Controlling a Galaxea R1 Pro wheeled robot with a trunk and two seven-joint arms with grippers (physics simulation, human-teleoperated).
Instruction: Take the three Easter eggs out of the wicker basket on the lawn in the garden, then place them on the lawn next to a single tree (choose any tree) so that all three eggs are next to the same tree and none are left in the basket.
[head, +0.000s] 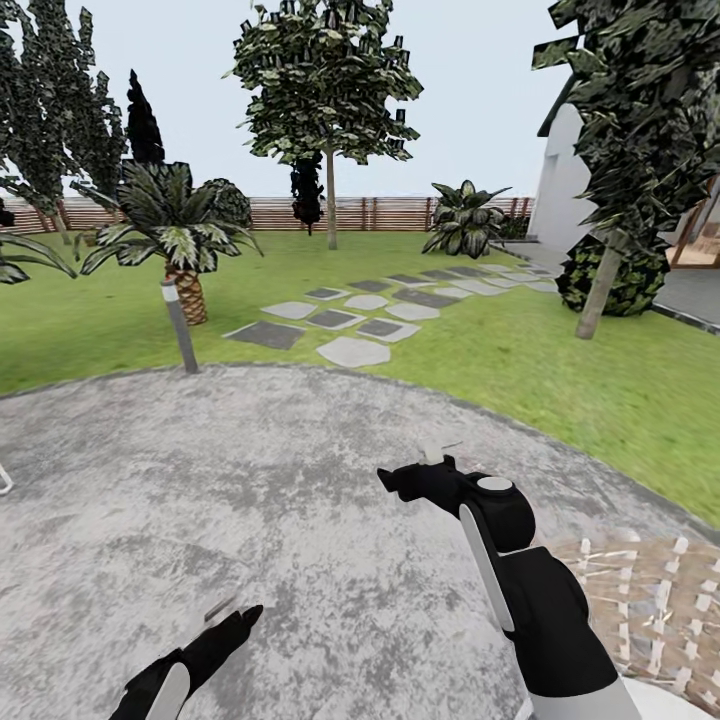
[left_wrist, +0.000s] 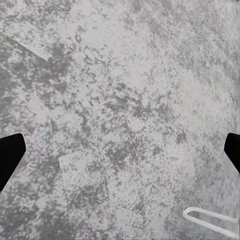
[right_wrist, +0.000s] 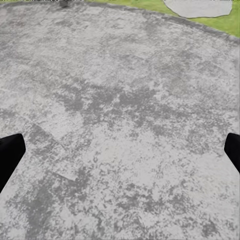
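The Easter eggs and the wicker basket are out of view. I stand on a grey gravel circle (head: 250, 480) with the lawn (head: 560, 370) beyond it. A tree (head: 330, 205) with a pale straight trunk rises at the far centre, and another pale-trunked tree (head: 598, 295) leans on the right. My left gripper (head: 228, 615) hangs low at the bottom left, open and empty over gravel (left_wrist: 120, 100). In the middle right, my right gripper (head: 437, 458) is raised, open and empty, also over gravel (right_wrist: 120, 110).
A short grey post (head: 181, 330) and a small palm (head: 186, 285) stand at the gravel's far left edge. Stepping stones (head: 350, 320) cross the lawn toward a white house (head: 565, 185). A wooden fence (head: 385, 212) closes the back. A tan woven surface (head: 650, 600) lies behind my right arm.
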